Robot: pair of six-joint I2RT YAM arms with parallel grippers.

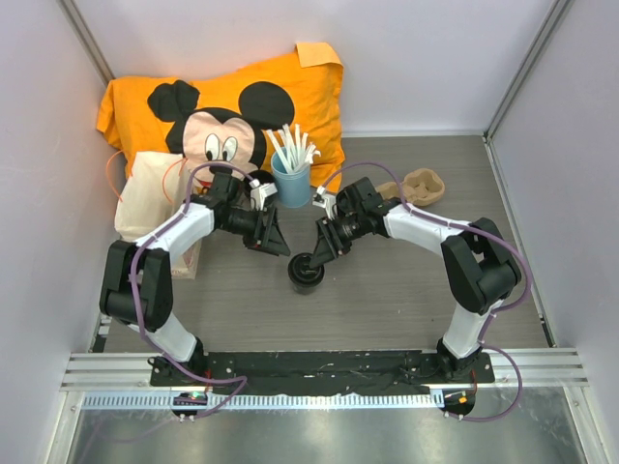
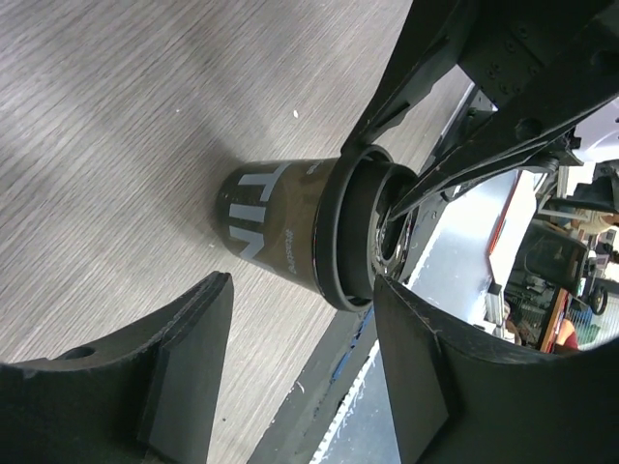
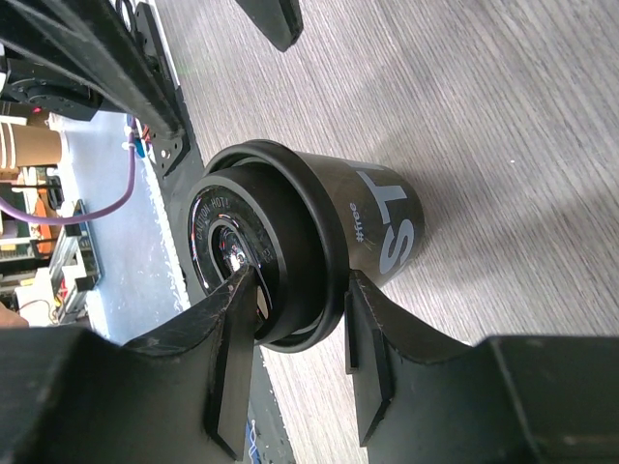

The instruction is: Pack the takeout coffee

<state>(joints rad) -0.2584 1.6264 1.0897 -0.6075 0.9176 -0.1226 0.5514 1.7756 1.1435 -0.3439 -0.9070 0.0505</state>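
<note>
The takeout coffee (image 1: 306,274) stands upright on the table between my two arms, a dark translucent cup with white lettering and a black ridged lid. My right gripper (image 1: 317,253) reaches it from the right. In the right wrist view the cup (image 3: 372,227) takes up the middle of the frame, and the gripper (image 3: 300,280) pinches the lid's rim, one finger over the lid top and the other against the rim's outer side. My left gripper (image 1: 279,244) is open and empty just left of the cup. In the left wrist view the cup (image 2: 280,232) lies just beyond the spread fingertips of that gripper (image 2: 302,285).
A blue cup of white sticks (image 1: 291,179) stands behind the grippers. An orange Mickey Mouse bag (image 1: 232,101) lies at the back left, with a cream paper bag (image 1: 150,198) in front of it. A brown cardboard cup carrier (image 1: 418,187) lies at the right.
</note>
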